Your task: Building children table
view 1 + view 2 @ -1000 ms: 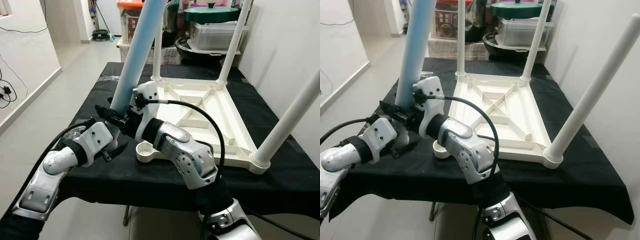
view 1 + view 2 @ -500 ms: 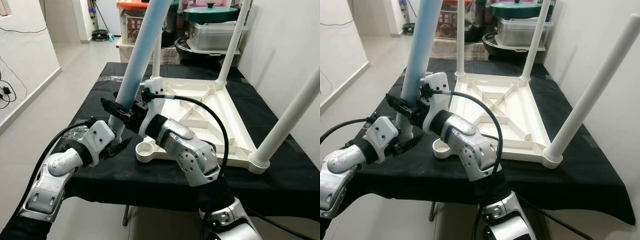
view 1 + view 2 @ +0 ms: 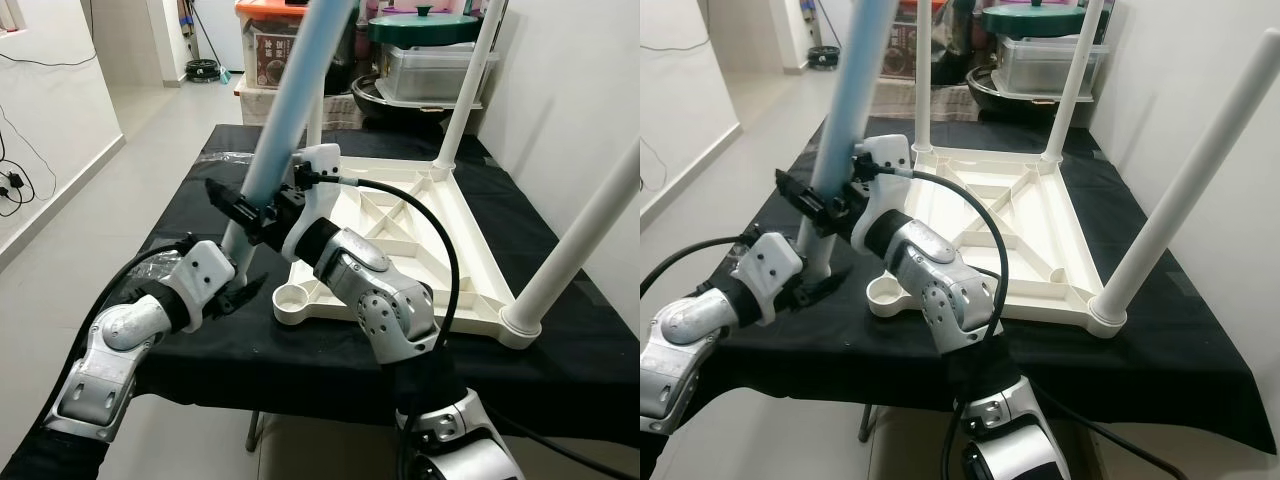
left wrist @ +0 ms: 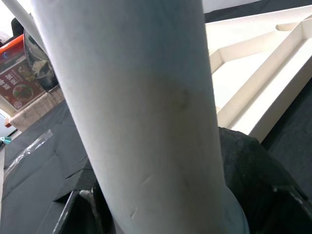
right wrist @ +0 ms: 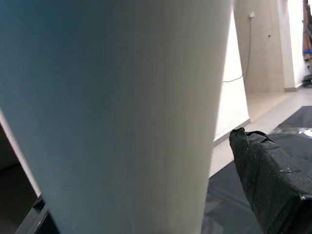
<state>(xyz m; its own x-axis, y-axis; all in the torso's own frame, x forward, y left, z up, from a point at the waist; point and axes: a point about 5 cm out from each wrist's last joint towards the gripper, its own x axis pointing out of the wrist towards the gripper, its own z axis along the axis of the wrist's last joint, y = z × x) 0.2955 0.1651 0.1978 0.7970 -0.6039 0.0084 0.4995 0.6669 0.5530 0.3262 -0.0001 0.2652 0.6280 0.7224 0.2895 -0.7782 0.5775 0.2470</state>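
The loose leg (image 3: 296,95) has been tilted further right. It is gripped by both claws, right (image 3: 247,212) above left (image 3: 236,285), apparently. Three legs (image 3: 580,235) are fitted in the tabletop (image 3: 400,215) on the bench (image 3: 560,350).

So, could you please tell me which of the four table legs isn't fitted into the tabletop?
The pale blue leg, tilted and held by both claws; the three white legs stand in corner sockets.
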